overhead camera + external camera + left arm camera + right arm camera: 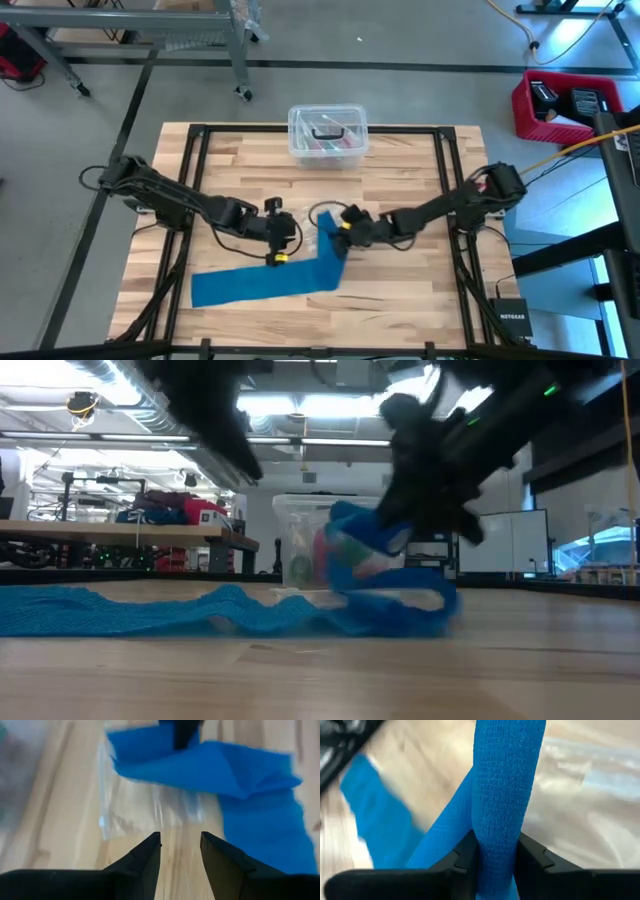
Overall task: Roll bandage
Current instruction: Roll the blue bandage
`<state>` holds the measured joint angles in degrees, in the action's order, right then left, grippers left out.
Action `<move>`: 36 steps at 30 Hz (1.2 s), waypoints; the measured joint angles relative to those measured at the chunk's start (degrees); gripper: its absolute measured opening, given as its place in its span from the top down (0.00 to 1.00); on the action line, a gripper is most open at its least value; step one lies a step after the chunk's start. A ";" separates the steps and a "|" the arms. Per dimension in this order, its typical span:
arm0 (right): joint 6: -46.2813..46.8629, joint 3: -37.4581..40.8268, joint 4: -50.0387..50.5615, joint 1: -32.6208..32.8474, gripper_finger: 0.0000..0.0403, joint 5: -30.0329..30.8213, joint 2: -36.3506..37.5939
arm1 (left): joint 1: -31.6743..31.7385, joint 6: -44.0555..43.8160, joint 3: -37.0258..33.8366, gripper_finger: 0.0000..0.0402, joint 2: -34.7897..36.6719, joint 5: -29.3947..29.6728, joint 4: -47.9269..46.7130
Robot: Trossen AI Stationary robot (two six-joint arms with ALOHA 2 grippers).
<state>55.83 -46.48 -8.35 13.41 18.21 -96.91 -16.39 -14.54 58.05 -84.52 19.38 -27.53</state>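
Both grippers mid-table: right gripper [492, 860] pinches bandage [505, 795] (upright fold); left gripper [180, 852] parted, empty.

My wooden table [400, 310] carries the blue bandage [265, 282] sprawled flat across its near middle, a clear plastic bag [305, 222] just beyond it, and a clear lidded box [327, 135] at the far edge.

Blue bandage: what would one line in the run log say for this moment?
bandage: mostly flat, one end lifted | right gripper: shut on bandage | left gripper: open, empty, beside clear bag | rolling: not begun
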 joint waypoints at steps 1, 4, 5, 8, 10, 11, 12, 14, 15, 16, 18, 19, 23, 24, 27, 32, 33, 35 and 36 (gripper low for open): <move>0.54 -0.02 -1.83 -0.75 0.77 -0.28 -0.96 | -0.20 -0.23 -0.95 0.67 -0.04 0.21 0.24; 1.01 -0.02 -6.40 -2.98 0.77 -2.31 -3.37 | -0.28 -1.50 -3.34 0.68 -0.18 0.40 3.43; 1.04 0.00 -7.44 -3.53 0.76 -2.41 -3.93 | -0.28 -1.82 -3.70 0.68 -0.19 0.51 3.82; 0.89 -0.05 -10.12 -4.93 0.71 -2.59 -5.66 | -0.28 -2.95 -4.47 0.68 -0.19 1.05 6.99; 0.90 -0.06 -10.24 -5.72 0.64 -4.24 -6.83 | -0.25 -3.47 -5.44 0.68 -0.19 1.63 9.92; 0.72 -0.02 -10.79 -5.95 0.60 -4.89 -7.38 | -0.23 -3.72 -5.94 0.68 -0.21 1.67 12.27; -0.14 -0.02 -11.26 -6.12 0.56 -5.54 -7.53 | -0.20 -4.09 -6.51 0.68 -0.23 1.65 14.40; -4.37 -0.02 -11.68 -6.45 0.48 -5.81 -7.45 | -0.17 -4.32 -7.63 0.68 -0.37 1.78 18.29; -6.32 -0.08 -12.03 -6.48 0.44 -5.76 -7.42 | -0.19 -4.30 -7.91 0.68 -0.49 1.79 19.73; -7.72 -0.11 -11.97 -6.51 0.41 -5.75 -7.34 | -0.17 -4.34 -7.96 0.68 -0.71 1.78 20.11; -10.66 -0.03 -12.30 -6.81 0.35 -6.53 -7.07 | -0.05 -4.82 -7.78 0.68 -1.25 1.81 21.52; -12.86 -0.04 -13.17 -6.93 0.33 -7.84 -6.88 | -0.04 -4.84 -7.70 0.68 -1.31 1.81 22.07; -24.44 -0.07 -12.67 -7.10 0.28 -12.45 -5.04 | -0.44 -6.38 -7.62 0.68 -2.55 4.32 26.67; -26.45 -0.04 -11.54 -7.11 0.27 -13.74 -3.87 | -0.56 -7.49 -7.60 0.68 -3.06 5.34 27.52; -34.08 -0.04 -3.35 -7.11 0.27 -15.47 2.25 | -1.10 -11.58 -6.05 0.68 -5.70 7.10 27.89; -45.70 -0.05 14.23 -7.02 0.27 -14.67 12.81 | -2.30 -12.51 0.94 0.68 -14.08 8.52 27.89; -47.22 0.22 16.07 -7.02 0.27 -14.70 14.38 | -2.55 -12.53 2.88 0.68 -15.68 8.57 27.18; -49.40 1.64 17.00 -7.02 0.27 -14.71 16.73 | -3.22 -13.30 7.42 0.68 -18.77 10.57 24.00; -50.16 2.78 16.51 -7.02 0.27 -14.77 17.31 | -3.66 -14.20 9.38 0.68 -20.01 12.61 21.51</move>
<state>5.67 -43.70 8.17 6.39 3.44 -79.60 -20.05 -28.74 67.43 -104.53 31.99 -6.02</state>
